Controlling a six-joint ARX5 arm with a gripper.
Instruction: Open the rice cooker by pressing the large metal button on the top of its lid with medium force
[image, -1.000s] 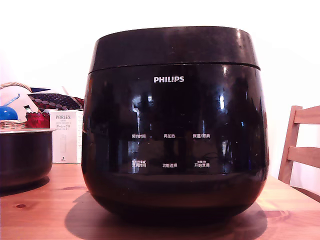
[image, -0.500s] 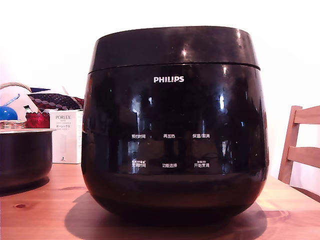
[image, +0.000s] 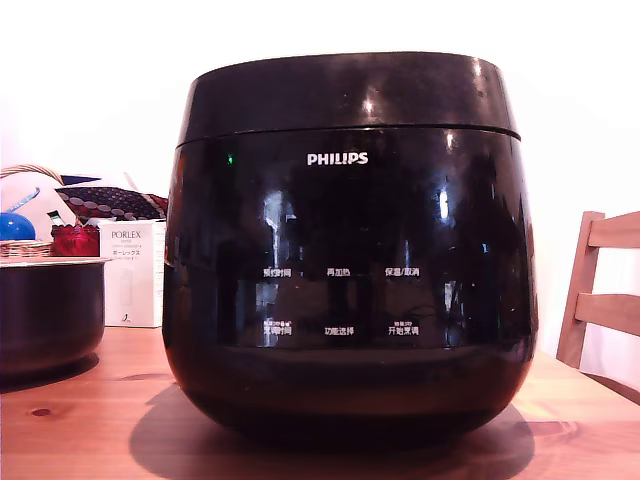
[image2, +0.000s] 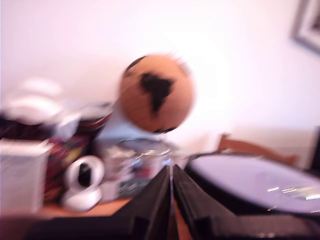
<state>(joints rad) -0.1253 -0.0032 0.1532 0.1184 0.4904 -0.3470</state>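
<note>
The glossy black rice cooker (image: 350, 290) with its white PHILIPS logo fills the exterior view, standing on the wooden table (image: 90, 420). Its lid (image: 345, 95) sits down flat on the body. The top of the lid is hidden from this angle, so no metal button shows. My gripper does not appear in the exterior view. The blurred wrist view shows my gripper (image2: 171, 172) shut, its two black fingers pressed tip to tip with nothing between them. The lid's shiny round top (image2: 250, 182) lies just beyond and to one side of the fingertips.
A smaller dark pot (image: 50, 310) stands at the exterior view's left, with a white PORLEX box (image: 135, 272) and a basket (image: 25, 215) behind it. A wooden chair (image: 600, 290) is at the right. In the wrist view an orange globe (image2: 156, 92) and clutter (image2: 80, 182) stand ahead.
A small green glint has appeared on the cooker's upper front, left of the logo. The cooker and lid have not moved.
</note>
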